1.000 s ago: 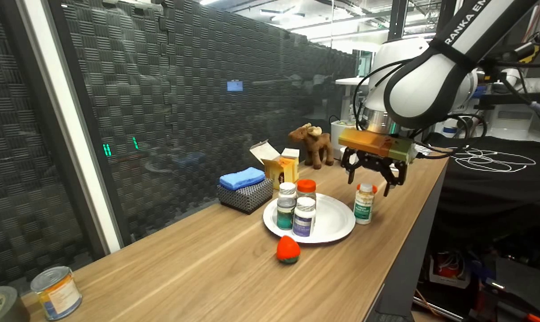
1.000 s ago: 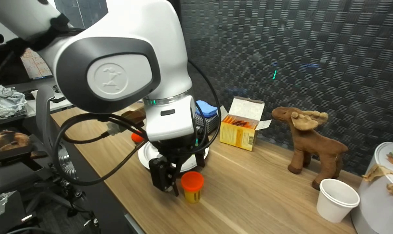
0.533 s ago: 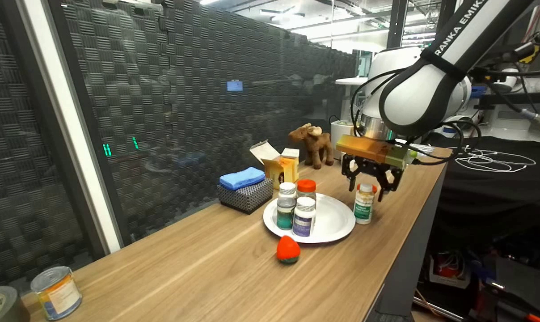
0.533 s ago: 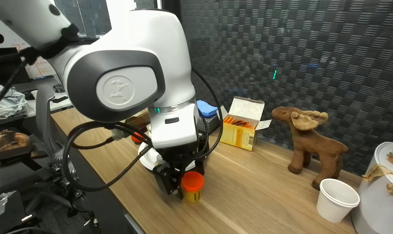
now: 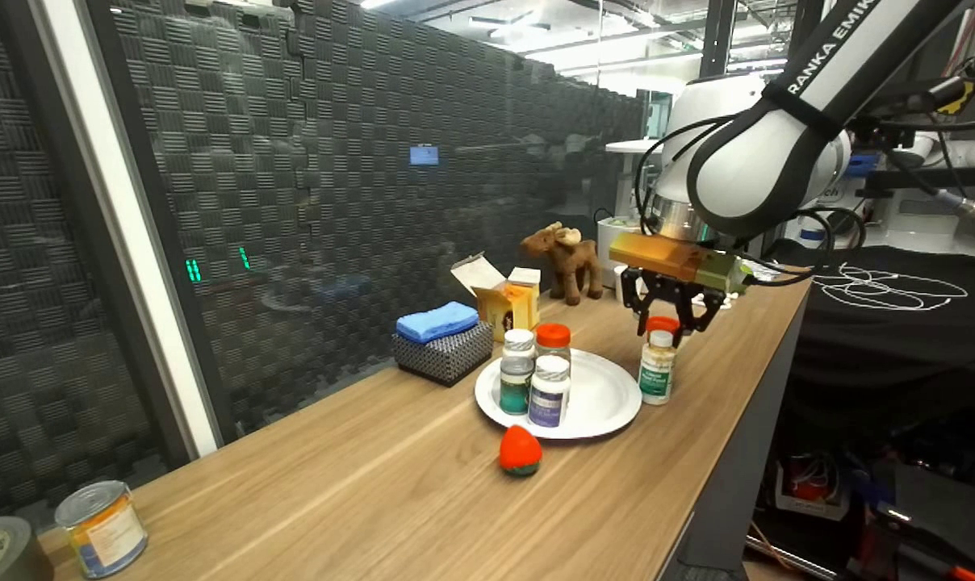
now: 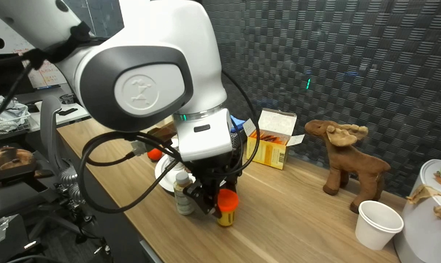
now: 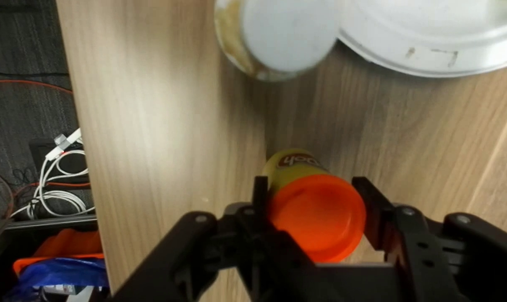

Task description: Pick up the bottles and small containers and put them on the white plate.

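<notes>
A yellow container with a red-orange lid (image 7: pixel 318 218) sits between the fingers of my gripper (image 7: pixel 310 199), which is shut on it. It leans a little in the wrist view and appears slightly raised off the table. Close by stands a white-capped bottle with a green label (image 5: pixel 655 381), upright on the table beside the white plate (image 5: pixel 604 407). On the plate are several bottles, among them a purple-labelled one (image 5: pixel 547 405), a green-labelled one (image 5: pixel 515 391) and a red-capped one (image 5: pixel 554 336). A small red piece with a green base (image 5: pixel 520 452) lies on the table just off the plate.
A blue cloth (image 5: pixel 437 321) rests on a dark mesh box. Around the back stand an opened yellow box (image 6: pixel 268 151), a toy moose (image 6: pixel 348 160) and white paper cups (image 6: pixel 377 226). A tin can (image 5: pixel 104 528) is far off at the table's end.
My gripper came down over the red-lidded container, closed on it and rose slightly. The container has shifted and lifted a little with it. The bottles on the plate stayed put.
</notes>
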### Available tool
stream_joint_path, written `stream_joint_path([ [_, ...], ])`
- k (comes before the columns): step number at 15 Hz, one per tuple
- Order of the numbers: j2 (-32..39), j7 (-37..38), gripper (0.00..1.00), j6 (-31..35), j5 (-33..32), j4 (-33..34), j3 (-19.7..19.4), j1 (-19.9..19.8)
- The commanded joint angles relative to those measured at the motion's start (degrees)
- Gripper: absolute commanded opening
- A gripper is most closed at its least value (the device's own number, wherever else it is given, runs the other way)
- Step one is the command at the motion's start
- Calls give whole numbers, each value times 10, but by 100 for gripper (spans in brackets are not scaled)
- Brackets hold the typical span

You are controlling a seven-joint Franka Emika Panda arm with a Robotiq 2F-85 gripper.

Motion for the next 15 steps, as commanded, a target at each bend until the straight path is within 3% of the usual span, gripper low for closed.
stream_joint_path([
  [1, -48, 33, 27, -32, -49, 22, -11, 19],
  [6, -72, 41, 27, -76, -83, 84, 34, 32],
  [11, -59, 17, 27, -103, -25, 116, 80, 47],
  [15, -60, 42, 27, -127, 6, 110, 89, 51],
])
